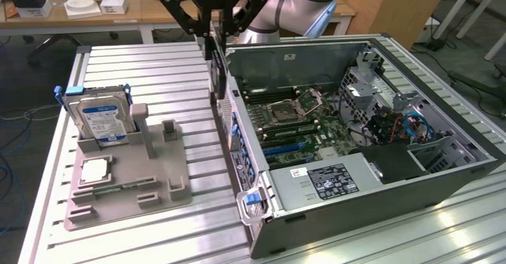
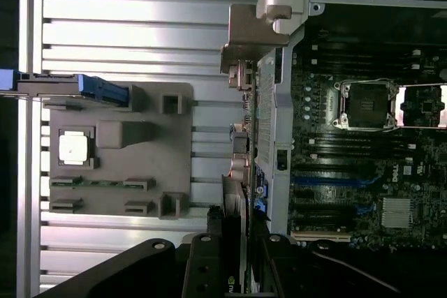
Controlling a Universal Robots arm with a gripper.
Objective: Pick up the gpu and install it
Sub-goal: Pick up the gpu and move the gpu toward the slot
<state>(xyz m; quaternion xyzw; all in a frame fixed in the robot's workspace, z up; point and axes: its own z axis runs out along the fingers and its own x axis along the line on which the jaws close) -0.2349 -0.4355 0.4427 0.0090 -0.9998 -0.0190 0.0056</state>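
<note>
Pinched the gpu (image 1: 212, 74) upright in the tool (image 1: 213, 32), pressed onto its top edge. Held it above the table (image 1: 158, 63), just beside the open computer case (image 1: 356, 216) on the exterior view's left, right of the grey holder (image 1: 158, 181) carrying the hard drive (image 1: 99, 119).

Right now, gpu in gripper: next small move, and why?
Probably shift the gripper toward the exterior view's right, across the case wall. It is shut on the gpu, which hangs upright just outside that wall, not yet over the slots on the board.
</note>
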